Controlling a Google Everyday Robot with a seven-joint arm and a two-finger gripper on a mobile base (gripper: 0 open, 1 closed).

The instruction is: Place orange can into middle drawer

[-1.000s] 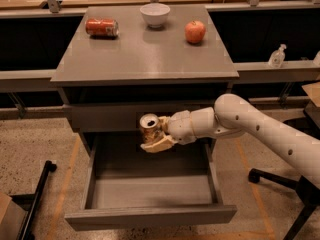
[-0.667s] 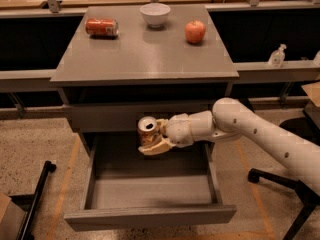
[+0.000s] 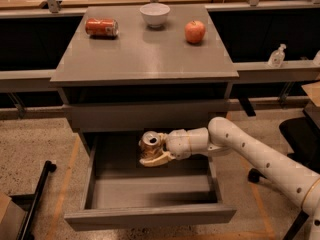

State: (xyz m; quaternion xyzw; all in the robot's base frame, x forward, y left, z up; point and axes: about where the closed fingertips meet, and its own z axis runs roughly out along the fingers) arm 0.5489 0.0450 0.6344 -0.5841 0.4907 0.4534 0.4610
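Note:
The orange can, gold-brown with a silver top and tab, is held in my gripper above the back part of the open middle drawer. The can is tilted, with its top facing up and forward. My white arm reaches in from the right, and the cream fingers wrap under and around the can. The drawer is pulled far out, and its grey floor is bare. The closed drawer front sits just above it.
On the grey cabinet top lie a red-orange can on its side, a white bowl and a red apple. A sanitizer bottle stands on the right ledge. A black chair base is at right.
The gripper with the can has shifted slightly left and a little lower over the drawer. Nothing on the cabinet top moved.

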